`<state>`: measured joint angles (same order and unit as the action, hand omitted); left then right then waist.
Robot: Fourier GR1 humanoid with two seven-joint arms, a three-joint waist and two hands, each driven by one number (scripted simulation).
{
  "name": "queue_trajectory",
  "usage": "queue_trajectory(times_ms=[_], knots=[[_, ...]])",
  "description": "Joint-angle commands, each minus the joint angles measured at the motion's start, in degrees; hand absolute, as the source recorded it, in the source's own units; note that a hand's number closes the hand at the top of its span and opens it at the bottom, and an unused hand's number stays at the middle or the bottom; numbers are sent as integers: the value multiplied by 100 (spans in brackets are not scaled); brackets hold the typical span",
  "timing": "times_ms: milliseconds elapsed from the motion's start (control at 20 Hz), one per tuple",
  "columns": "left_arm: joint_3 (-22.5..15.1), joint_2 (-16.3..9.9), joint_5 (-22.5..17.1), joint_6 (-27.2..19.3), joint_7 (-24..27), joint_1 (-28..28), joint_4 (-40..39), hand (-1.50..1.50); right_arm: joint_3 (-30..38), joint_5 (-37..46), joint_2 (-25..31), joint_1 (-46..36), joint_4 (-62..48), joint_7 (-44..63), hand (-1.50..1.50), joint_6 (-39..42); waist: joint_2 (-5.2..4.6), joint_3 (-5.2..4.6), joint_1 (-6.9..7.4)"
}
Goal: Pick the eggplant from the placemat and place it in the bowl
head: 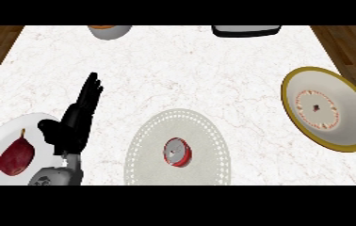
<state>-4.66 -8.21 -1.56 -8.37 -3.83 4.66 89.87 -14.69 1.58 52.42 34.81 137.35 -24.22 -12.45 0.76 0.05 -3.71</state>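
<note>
Resting left hand upright (fingers straight) beside eggplant.

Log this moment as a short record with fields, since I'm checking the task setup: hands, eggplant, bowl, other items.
left hand: open, fingers straight, at the view's left, holding nothing
right hand: not in view
eggplant: dark red, on a white plate at the left edge
placemat: round, pale, bottom centre, carrying a can
bowl: gold-rimmed, at the right edge
far edge: grey dish, black tray
</note>
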Motion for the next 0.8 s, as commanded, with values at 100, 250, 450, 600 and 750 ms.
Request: queue_trajectory(times_ms=[100, 250, 450, 600, 750], knots=[[-81, -25, 109, 15, -267, 197, 90, 0, 1980, -957, 299, 1091, 840, 172, 150, 268, -22, -6, 68], [99, -147, -132, 295, -36, 161, 32, 0, 2808, -1590, 141, 838, 982, 829, 150, 463, -44, -14, 174], [-87, 127, -25, 130, -132, 215, 26, 0, 3385, -2084, -63, 359, 785, 1315, 150, 733, -57, -15, 241], [-95, 52, 12, 215, -82, 72, 31, 0, 3680, -2288, 17, -217, 192, 1667, 150, 1055, -71, -11, 355], [60, -31, -56, 375, 145, 244, -242, 0, 3927, -2426, 74, -533, 111, 2268, 150, 1306, -73, -14, 334]])
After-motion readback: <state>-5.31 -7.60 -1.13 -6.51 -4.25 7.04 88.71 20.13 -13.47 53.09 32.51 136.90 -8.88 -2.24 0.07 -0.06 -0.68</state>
